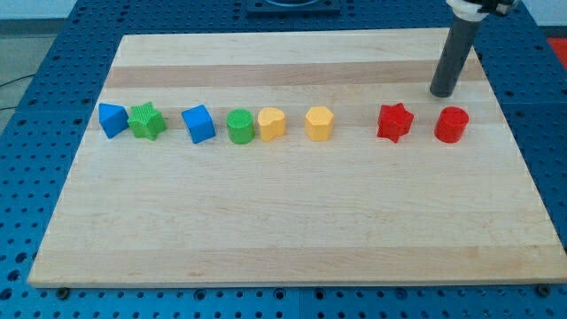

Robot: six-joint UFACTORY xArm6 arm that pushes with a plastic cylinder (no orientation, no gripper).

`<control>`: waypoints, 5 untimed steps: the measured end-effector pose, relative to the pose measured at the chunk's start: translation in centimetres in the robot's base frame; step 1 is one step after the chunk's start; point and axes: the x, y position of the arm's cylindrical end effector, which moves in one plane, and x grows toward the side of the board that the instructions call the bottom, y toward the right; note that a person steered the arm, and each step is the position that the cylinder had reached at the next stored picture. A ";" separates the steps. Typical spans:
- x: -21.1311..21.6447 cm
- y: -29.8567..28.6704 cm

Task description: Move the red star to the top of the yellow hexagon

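The red star (395,121) lies on the wooden board toward the view's right. The yellow hexagon (319,123) lies to its left, with a gap between them. My tip (442,92) rests on the board above and to the right of the red star, just above the red cylinder (451,124). The tip touches no block.
A row of blocks runs across the board: a blue block (112,119), a green star (147,120), a blue cube (198,124), a green cylinder (240,126) and a yellow heart-like block (272,123). The board (283,221) sits on a blue perforated table.
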 end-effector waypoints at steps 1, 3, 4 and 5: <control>0.0 0.0; -1.6 5.1; 1.8 10.7; 7.7 8.8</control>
